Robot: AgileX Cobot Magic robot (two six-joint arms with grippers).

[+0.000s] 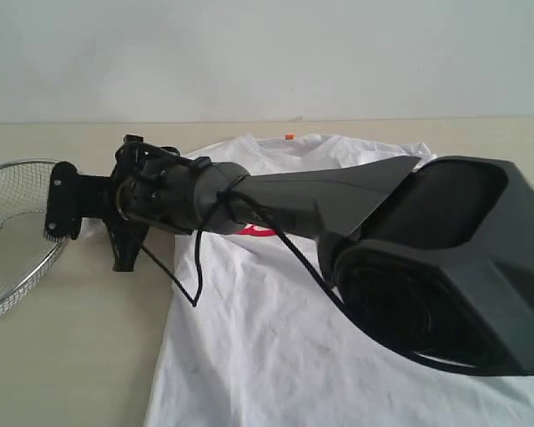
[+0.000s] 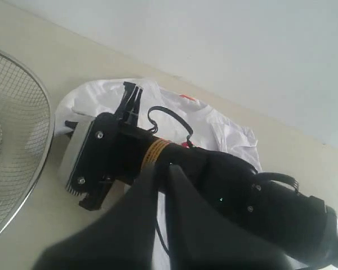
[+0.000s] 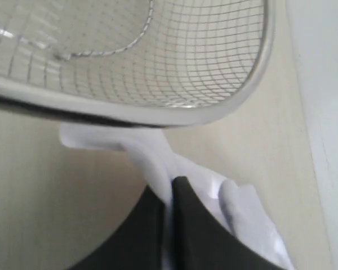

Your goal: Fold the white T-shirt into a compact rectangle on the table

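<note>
Basket of round wire mesh sits at the far left of the beige table in the exterior view. Just beside its rim lies the sleeve of the white T-shirt on that side. There the right gripper has its jaws closed tight on a pinch of white sleeve cloth. The fabric is squeezed between the two dark fingers, with the basket rim close ahead of them. The left gripper, shown in its own wrist view, has its jaws pressed together with nothing between them, and beyond it is the wrist of the right arm. Toward the middle, the shirt lies spread flat on the table, front up, collar at the far side with a small orange tag. A sliver of the red chest band shows under the right arm, which reaches across the shirt from the right side of the view.
</note>
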